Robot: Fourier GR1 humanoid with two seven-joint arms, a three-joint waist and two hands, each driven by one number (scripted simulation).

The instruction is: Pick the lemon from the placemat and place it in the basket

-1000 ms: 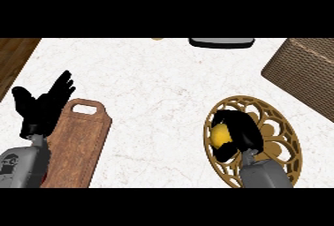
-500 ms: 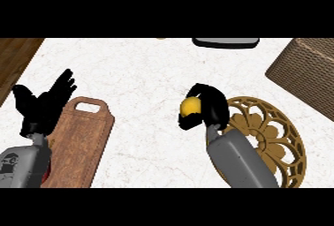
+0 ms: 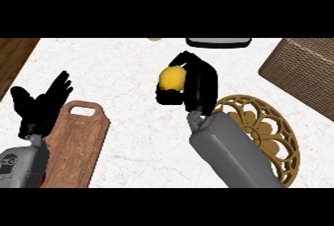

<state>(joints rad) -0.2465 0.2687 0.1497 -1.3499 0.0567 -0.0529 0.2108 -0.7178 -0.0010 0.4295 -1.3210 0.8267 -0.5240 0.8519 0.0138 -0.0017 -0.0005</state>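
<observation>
The lemon (image 3: 172,78) sat a little above the middle of the frame, held in the right hand (image 3: 195,88), whose black fingers and thumb curled round it from the right and below so that only its yellow left face showed. Hand and lemon were over the white marbled counter (image 3: 130,66), apart from the placemat (image 3: 267,132), the round golden openwork mat lying to the lower right. The right grey forearm (image 3: 228,150) ran down from the hand to the lower edge of the frame and crossed the mat's left rim, hiding part of it.

The basket (image 3: 303,70), brown and woven, stood at the upper right edge of the frame, well apart from the lemon and to its right, with bare counter between them.

At the left of the frame the left hand (image 3: 39,106) showed with its fingers straight and spread, pointing up, holding nothing, just beside the upper left corner of a wooden cutting board (image 3: 78,150) with a handle hole at its top end. A dark object (image 3: 218,42) lay at the top edge of the frame above the lemon, cut off by the edge; what it was could not be told. A strip of brown wood surface (image 3: 16,57) showed at the upper left corner beside the counter.
</observation>
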